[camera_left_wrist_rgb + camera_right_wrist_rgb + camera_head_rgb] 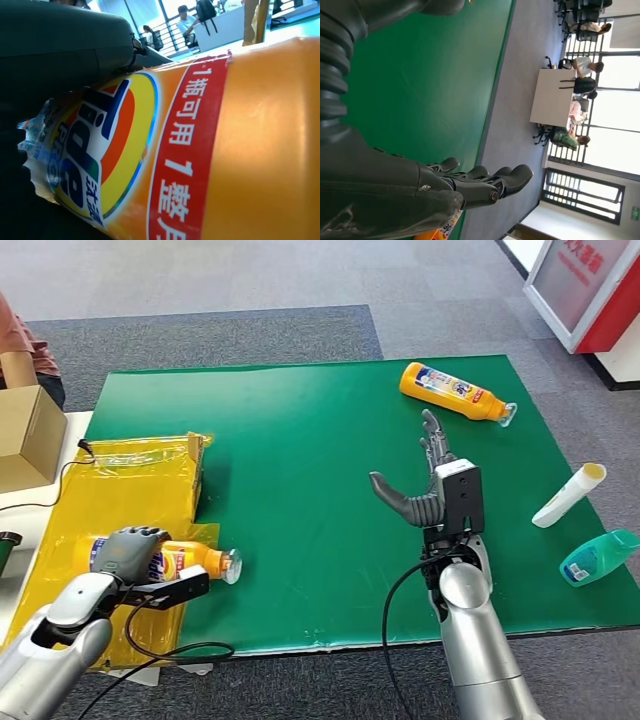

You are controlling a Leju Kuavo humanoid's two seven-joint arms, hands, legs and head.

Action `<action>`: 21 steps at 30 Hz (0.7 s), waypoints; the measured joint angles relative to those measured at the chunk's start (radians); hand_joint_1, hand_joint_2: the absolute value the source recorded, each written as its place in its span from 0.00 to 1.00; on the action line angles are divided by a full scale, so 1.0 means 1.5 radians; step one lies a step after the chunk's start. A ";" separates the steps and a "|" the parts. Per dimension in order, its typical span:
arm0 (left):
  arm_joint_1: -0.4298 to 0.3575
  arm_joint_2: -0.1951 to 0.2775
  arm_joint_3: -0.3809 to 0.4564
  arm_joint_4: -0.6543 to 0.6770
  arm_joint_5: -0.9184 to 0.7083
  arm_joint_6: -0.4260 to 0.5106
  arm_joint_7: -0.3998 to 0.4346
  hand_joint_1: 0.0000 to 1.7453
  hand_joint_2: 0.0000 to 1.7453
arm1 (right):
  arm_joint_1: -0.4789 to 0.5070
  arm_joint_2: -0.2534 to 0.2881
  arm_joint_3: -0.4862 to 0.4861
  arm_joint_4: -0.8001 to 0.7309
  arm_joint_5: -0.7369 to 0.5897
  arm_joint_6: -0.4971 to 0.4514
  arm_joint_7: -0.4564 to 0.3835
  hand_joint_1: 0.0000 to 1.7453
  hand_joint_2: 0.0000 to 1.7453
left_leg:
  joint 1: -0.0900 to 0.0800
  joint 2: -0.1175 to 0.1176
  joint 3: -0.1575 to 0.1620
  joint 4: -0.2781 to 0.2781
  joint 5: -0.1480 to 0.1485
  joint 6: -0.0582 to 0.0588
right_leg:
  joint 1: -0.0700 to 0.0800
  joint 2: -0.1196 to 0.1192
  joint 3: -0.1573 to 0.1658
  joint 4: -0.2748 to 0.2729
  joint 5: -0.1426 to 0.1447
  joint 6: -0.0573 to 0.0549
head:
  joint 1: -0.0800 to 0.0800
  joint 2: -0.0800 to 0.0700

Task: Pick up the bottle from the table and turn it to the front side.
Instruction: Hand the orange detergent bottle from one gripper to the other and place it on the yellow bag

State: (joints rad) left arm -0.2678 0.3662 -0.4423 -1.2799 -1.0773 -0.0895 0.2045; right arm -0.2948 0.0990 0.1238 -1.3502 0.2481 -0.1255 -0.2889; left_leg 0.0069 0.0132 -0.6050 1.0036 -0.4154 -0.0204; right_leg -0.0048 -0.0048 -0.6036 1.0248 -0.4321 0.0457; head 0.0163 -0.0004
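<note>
An orange detergent bottle [185,562] lies on its side at the near left, its clear cap pointing right. My left hand [128,552] is wrapped over its labelled middle and grips it. The left wrist view looks closely at the bottle [226,150], with its blue, yellow and red label facing the camera under my left hand [68,45]. My right hand [423,485] hovers open above the green mat [302,440], its fingers spread and holding nothing. A second orange bottle [453,392] lies on its side just beyond it. The right wrist view has my right hand [433,185] with fingers extended.
A crumpled yellow bag [128,480] lies under the held bottle. A white tube [567,495] and a teal bottle [600,557] lie near the mat's right edge. A cardboard box [26,435] and a person's arm [23,345] are at the far left.
</note>
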 joint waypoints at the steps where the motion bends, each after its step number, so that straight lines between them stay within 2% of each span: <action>1: 0.000 -0.002 0.001 0.001 -0.003 0.005 0.000 0.00 1.00 | 0.000 0.000 0.000 0.000 0.000 0.000 0.001 0.00 1.00 | 0.000 0.000 0.000 0.000 0.000 0.000 | 0.000 0.000 0.000 0.000 0.000 0.000 | 0.000 0.000; 13: 0.006 -0.028 0.016 0.010 -0.017 0.027 0.002 0.00 1.00 | 0.000 0.000 -0.001 0.002 0.002 -0.001 0.006 0.00 1.00 | 0.000 0.000 0.000 0.000 0.000 0.000 | 0.000 0.000 0.000 0.000 0.000 0.000 | 0.000 0.000; 18: 0.023 -0.058 0.030 -0.007 -0.087 0.137 0.005 0.00 1.00 | 0.005 0.000 -0.001 0.001 0.002 -0.001 0.006 0.00 1.00 | 0.000 0.000 0.000 0.000 0.000 0.000 | 0.000 0.000 0.000 0.000 0.000 0.000 | 0.000 0.000; 21: 0.032 -0.076 0.040 -0.035 -0.110 0.153 0.009 0.00 1.00 | 0.012 0.000 -0.001 -0.002 0.002 -0.001 0.006 0.00 1.00 | 0.000 0.000 0.000 0.000 0.000 0.000 | 0.000 0.000 0.000 0.000 0.000 0.000 | 0.000 0.000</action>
State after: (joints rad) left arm -0.2198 0.2520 -0.3816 -1.3327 -1.2416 0.1399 0.2184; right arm -0.2764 0.0988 0.1222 -1.3538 0.2517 -0.1272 -0.2803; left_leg 0.0068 0.0130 -0.6053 1.0036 -0.4152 -0.0205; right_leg -0.0051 -0.0048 -0.6038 1.0247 -0.4319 0.0456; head 0.0164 -0.0004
